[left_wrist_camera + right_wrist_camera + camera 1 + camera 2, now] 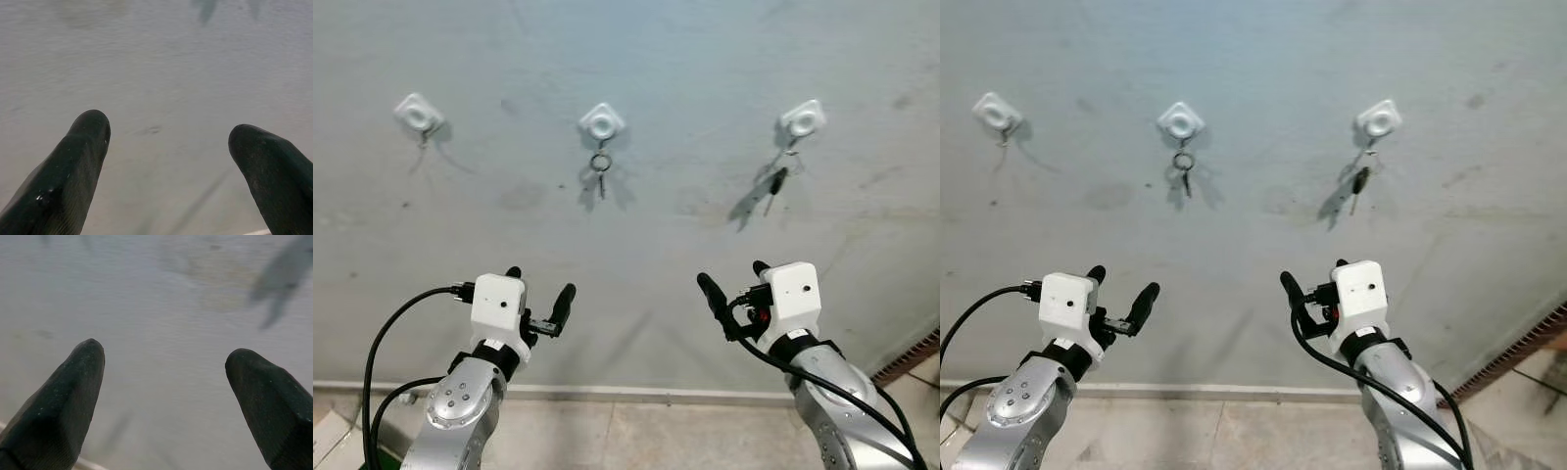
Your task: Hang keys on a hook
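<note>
1. On the grey wall (636, 59) ahead sit three white hooks in a row: the left hook (418, 114), the middle hook (602, 122) and the right hook (802, 119).
2. Two sets of keys already hang there. One small key on a ring (599, 168) dangles from the middle hook, and a dark-headed key bunch (776, 182) hangs from the right hook, tilted and casting a long shadow. At the left hook only a thin bit of metal shows beneath it, too small to identify.
3. Well below the hooks, the left gripper (540, 296) is raised with its fingers (73, 166) spread and holding nothing; the wrist camera sees bare wall between them.
4. The right gripper (732, 280) mirrors it, fingers (63, 401) released and unloaded.
5. Judging by their look, the keys are light, stiff and slippery, and they would swing freely on their rings. The flat key head seems the surest place to pinch, leaving the ring free to slip over a hook.
6. With keys on two hooks and both grippers unloaded, the hanging appears done.
</note>
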Controlling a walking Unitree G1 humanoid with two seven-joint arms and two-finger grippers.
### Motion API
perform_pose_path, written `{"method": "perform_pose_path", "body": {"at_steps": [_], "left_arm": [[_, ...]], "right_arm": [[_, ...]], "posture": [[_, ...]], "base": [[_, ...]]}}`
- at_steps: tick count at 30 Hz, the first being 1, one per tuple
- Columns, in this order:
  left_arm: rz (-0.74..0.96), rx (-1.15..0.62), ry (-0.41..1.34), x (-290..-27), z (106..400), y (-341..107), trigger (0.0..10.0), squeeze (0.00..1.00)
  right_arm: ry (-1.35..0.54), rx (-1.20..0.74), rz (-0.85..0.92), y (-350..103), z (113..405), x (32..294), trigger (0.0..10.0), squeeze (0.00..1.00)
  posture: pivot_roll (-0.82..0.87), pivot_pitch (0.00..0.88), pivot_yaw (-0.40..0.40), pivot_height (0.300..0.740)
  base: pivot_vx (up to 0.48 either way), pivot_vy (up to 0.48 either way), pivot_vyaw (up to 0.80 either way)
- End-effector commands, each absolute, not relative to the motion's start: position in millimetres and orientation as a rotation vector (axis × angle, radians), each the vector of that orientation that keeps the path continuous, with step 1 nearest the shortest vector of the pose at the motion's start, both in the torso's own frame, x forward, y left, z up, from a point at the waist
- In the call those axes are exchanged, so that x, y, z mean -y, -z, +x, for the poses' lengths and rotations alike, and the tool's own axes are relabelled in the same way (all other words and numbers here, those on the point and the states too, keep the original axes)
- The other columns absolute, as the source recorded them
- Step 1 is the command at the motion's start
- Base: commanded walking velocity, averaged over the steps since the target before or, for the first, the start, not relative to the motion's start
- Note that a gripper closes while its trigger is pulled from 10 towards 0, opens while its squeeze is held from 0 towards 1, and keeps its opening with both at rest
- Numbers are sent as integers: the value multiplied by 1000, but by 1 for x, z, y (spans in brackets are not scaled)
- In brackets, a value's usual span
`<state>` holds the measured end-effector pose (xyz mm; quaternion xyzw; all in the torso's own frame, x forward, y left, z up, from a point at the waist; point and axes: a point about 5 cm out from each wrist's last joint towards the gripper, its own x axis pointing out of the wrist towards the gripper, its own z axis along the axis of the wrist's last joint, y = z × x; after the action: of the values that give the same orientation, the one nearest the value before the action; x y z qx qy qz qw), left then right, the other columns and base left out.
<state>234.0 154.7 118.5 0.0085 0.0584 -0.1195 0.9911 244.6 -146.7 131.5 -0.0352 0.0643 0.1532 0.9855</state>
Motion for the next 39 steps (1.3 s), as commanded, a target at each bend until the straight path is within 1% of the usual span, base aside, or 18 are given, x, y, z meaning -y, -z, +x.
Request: {"method": "perform_pose_path", "body": {"at_steps": [1, 26, 31, 39], "left_arm": [[21, -108, 236, -156, 234, -123, 10000, 0], [33, -100, 249, -154, 235, -125, 10000, 0], [31, -99, 246, -154, 234, -125, 10000, 0], [31, -93, 246, -154, 236, -126, 10000, 0]], "right_arm": [[-303, -133, -73, -133, 243, 147, 10000, 0], [-288, -138, -85, -131, 245, 149, 10000, 0], [-266, -126, -97, -134, 252, 156, 10000, 0], [-272, -122, -100, -134, 252, 155, 10000, 0]], "posture": [[9, 20, 39, 740], [10, 27, 43, 740], [10, 27, 43, 740], [10, 19, 42, 740]], "base": [[0, 0, 0], [0, 0, 0], [0, 0, 0], [0, 0, 0]]}}
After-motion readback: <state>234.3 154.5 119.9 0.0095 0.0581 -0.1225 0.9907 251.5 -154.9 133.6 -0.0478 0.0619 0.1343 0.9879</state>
